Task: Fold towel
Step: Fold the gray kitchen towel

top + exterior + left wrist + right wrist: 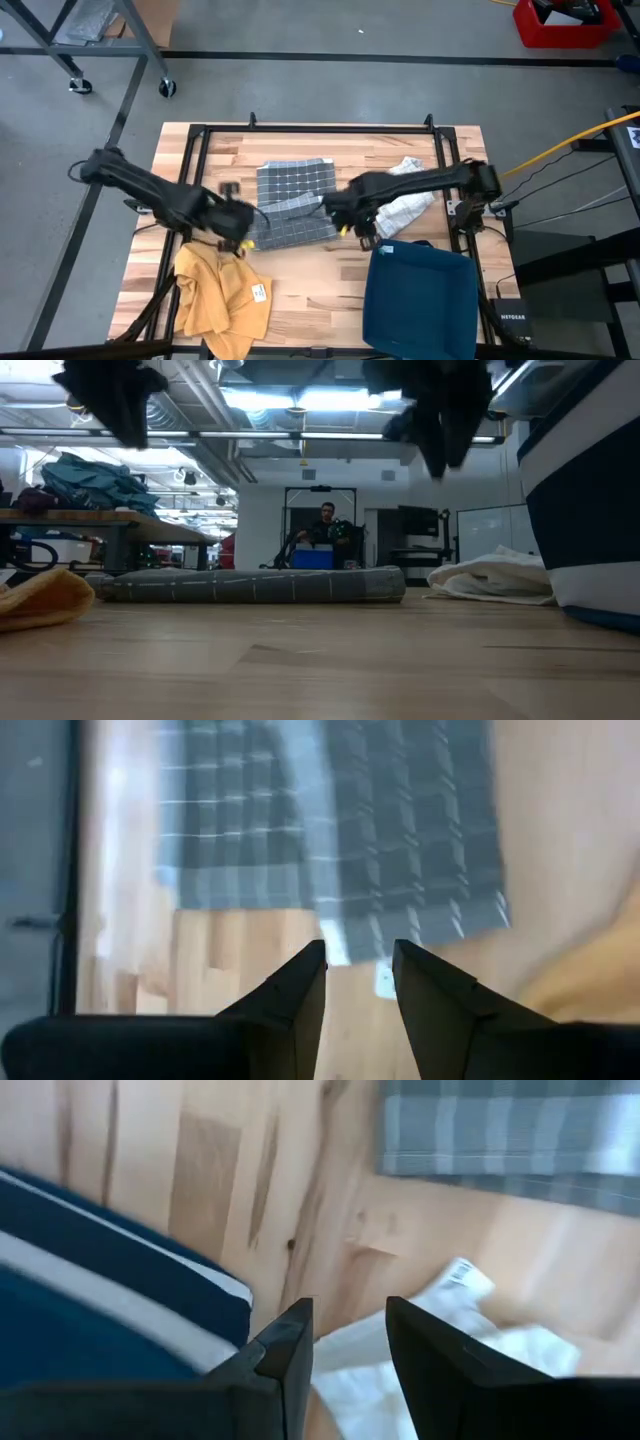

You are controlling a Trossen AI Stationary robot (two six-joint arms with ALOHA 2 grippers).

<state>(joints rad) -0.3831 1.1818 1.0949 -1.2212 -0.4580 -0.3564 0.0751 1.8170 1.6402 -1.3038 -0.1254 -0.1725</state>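
Note:
A grey checked towel (293, 203) lies folded flat in the middle of the table; the low view shows it as a low flat stack (250, 585). My left gripper (243, 222) hovers above its left near corner, open, with the towel (330, 840) ahead of the fingers. My right gripper (340, 213) hovers off the towel's right edge, open; its wrist view shows the towel (510, 1140), a white cloth (430, 1340) and a blue bin. Both are raised clear of the table in the low view.
A yellow cloth (222, 290) hangs over the near left edge. A crumpled white cloth (410, 200) lies right of the towel. A dark blue fabric bin (420, 300) stands at the near right. Black frame rails (320, 128) border the tabletop. A person sits far behind the table.

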